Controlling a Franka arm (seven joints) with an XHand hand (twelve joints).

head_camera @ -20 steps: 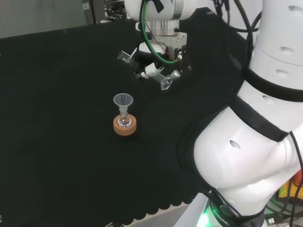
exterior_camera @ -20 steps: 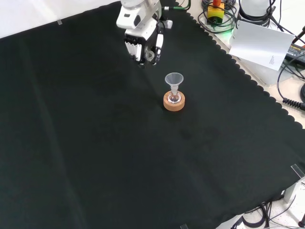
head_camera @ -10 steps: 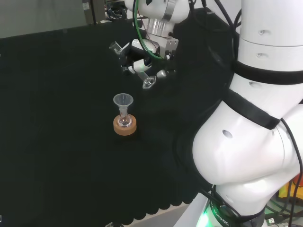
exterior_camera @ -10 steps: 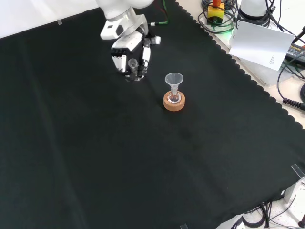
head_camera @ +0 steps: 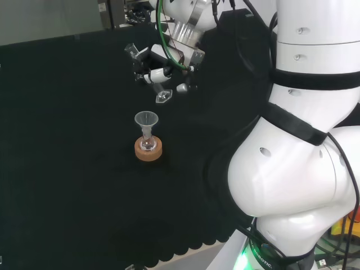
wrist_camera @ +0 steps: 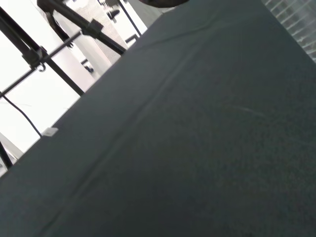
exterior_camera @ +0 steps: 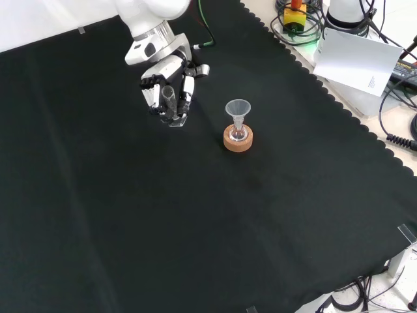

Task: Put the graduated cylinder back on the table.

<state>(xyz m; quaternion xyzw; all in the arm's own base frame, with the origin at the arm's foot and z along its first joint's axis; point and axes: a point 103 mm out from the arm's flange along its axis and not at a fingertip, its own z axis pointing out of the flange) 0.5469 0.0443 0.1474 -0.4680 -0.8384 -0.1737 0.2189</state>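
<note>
We are holding the cylinder (head_camera: 148, 75) in the hand (head_camera: 163, 70), fingers curled around its middle, so it is sitting inside the grip, not off to any side. In the head view its long axis is running tilted: the open mouth is sticking up and to the left past the fingers, and the flat foot is hanging low to the right, clear of the cloth (head_camera: 67, 169). In the front view we are looking almost down the tube (exterior_camera: 168, 93) among the fingers of the hand (exterior_camera: 166, 91), above bare cloth (exterior_camera: 130, 215) to the left of the funnel (exterior_camera: 238, 107) and its cork ring (exterior_camera: 237, 139). We are judging that the coming move is turning on that tilt: the foot needs swinging under the mouth until the tube is standing upright, then lowering onto the cloth, keeping apart from the funnel.
</note>
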